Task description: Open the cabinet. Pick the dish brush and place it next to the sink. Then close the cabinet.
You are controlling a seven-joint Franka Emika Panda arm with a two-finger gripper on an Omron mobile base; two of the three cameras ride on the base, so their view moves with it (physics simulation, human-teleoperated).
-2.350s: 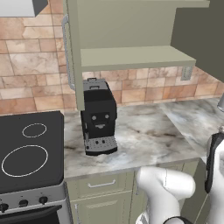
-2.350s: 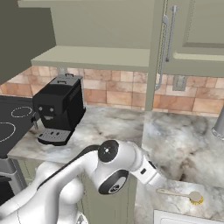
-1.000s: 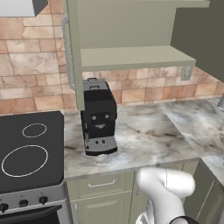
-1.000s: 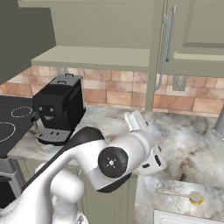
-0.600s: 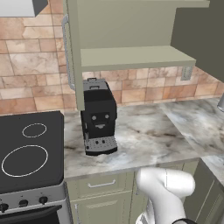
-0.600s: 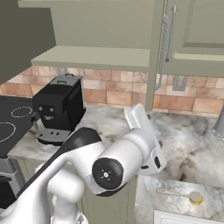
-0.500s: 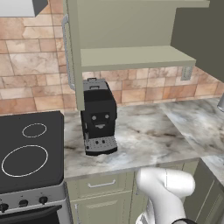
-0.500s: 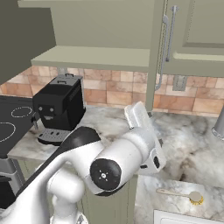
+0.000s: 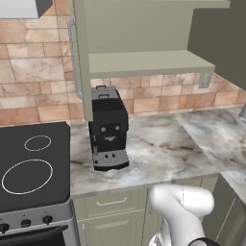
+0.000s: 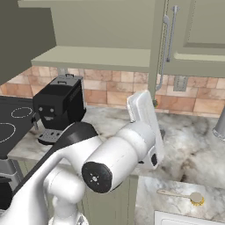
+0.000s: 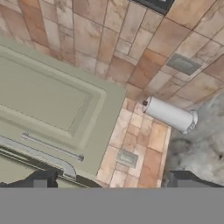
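The cabinet [image 10: 96, 57] stands open, its plain shelf bare, with its left door [image 9: 79, 72] and right door [image 9: 221, 38] swung out. On the marble counter the dish brush [image 10: 182, 195] lies flat, with a wooden handle and a yellow head, just beside the white sink rim [image 10: 189, 217]. My arm [image 10: 118, 154] is raised above the counter, well up and left of the brush. My gripper [image 11: 113, 181] is open with nothing between its fingertips. It faces a sage-green panelled door [image 11: 43, 96] with a silver bar handle [image 11: 43, 153].
A black coffee machine [image 9: 108, 127] stands on the counter under the shelf. A black stove top [image 9: 31, 166] lies to its left. A silver cylinder [image 11: 168, 114] stands by the tiled backsplash, with a wall outlet [image 10: 180, 82] nearby.
My arm has swung up from low over the counter near the brush, and the hand now points up toward the cabinet door. The brush has stayed where it lay.
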